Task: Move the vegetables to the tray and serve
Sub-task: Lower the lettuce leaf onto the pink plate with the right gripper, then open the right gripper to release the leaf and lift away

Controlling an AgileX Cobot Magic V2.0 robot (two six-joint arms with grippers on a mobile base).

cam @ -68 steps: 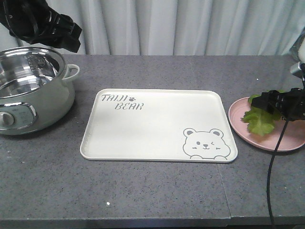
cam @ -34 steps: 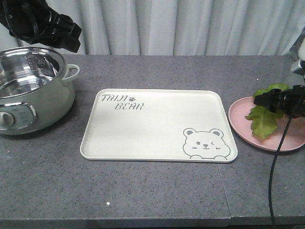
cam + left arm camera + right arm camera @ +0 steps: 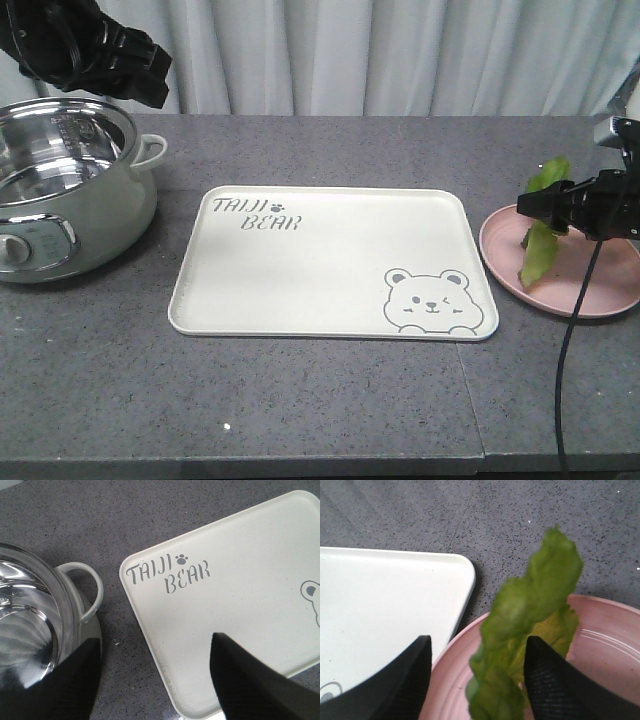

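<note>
At the far left the left pincer (image 3: pixel 155 642) hangs idle above the pot (image 3: pixel 70 200), its jaws apart and holding nothing, so it should simply keep out of the way. The tray (image 3: pixel 320 250) lies flat mid-worktop (image 3: pixel 300 400), bare and ready. The step in hand looks like carrying the leaf across to it. To do that well, I would raise the leaf enough that its dangling end clears both the plate's rim and the tray's near edge. The sweep leftward should be slow so the limp leaf does not swing or slip, and the jaws should part only over the tray's middle. On the right, the right pincer (image 3: pixel 477 640) is clamped on the lettuce leaf (image 3: pixel 540 585). The leaf passes between the jaws, its upper tip standing above them and its lower end hanging down over the pink plate (image 3: pixel 610 645), seemingly clear of it, just beside the tray's corner.
</note>
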